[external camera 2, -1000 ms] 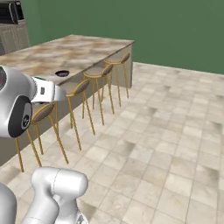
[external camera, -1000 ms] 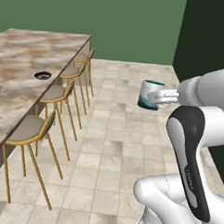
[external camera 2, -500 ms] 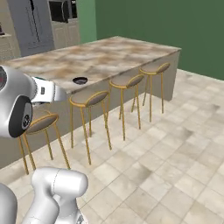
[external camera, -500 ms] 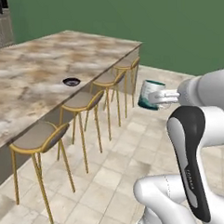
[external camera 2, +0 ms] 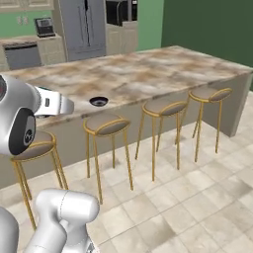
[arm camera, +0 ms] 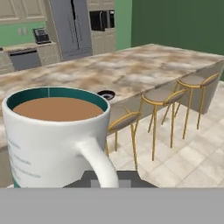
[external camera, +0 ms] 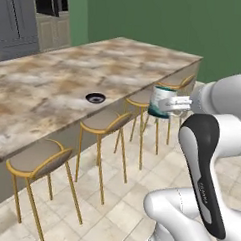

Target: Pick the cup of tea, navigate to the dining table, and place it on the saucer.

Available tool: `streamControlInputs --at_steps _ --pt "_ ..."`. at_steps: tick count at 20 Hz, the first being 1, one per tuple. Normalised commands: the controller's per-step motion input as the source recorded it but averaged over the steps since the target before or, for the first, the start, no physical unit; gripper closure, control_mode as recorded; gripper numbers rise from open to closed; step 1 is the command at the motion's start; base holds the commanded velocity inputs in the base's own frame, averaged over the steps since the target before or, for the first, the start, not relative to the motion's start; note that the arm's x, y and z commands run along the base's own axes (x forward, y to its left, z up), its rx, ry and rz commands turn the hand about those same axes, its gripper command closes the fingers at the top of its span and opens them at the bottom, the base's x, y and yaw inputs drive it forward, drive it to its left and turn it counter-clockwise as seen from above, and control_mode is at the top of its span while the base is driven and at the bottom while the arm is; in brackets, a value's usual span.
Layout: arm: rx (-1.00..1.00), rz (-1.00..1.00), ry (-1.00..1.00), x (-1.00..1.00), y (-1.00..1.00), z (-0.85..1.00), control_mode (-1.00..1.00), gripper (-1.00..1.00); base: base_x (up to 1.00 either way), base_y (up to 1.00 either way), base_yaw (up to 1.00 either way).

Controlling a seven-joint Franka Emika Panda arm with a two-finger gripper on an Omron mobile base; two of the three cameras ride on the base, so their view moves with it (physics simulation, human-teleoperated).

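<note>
Left base view: cup of tea (external camera: 160,101) in gripper (external camera: 174,103).

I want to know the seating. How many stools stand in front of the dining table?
4 along the table's front: nearest stool, second stool, third stool, far stool by the table's end. More may be hidden behind the arm.

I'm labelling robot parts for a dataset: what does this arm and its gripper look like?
The arm has glossy white, rounded shells with dark grey-black joint sections; one dark link carries small pale lettering. The gripper is a white, boxy hand. No loose cables show.
</note>
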Motion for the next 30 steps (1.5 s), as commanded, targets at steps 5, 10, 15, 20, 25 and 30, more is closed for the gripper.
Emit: streamControlInputs --at_steps 5,10,15,20,25,30 --pt "0.0 0.0 0.0 0.0 0.0 0.0 1.0 1.0 0.74 -1.0 0.41" --pt "0.0 0.0 0.0 0.0 0.0 0.0 1.0 1.0 0.93 -0.88 0.4" --pt "0.0 0.0 0.0 0.0 0.0 0.0 1.0 1.0 1.0 -0.54 0.37" --pt "0.0 0.0 0.0 0.0 0.0 0.0 1.0 1.0 0.82 -0.23 0.3" --pt "0.0 0.0 0.0 0.0 0.0 0.0 1.0 1.0 0.69 0.01 0.2" --pt "0.0 0.0 0.0 0.0 0.0 0.0 1.0 1.0 0.54 0.12 0.09"
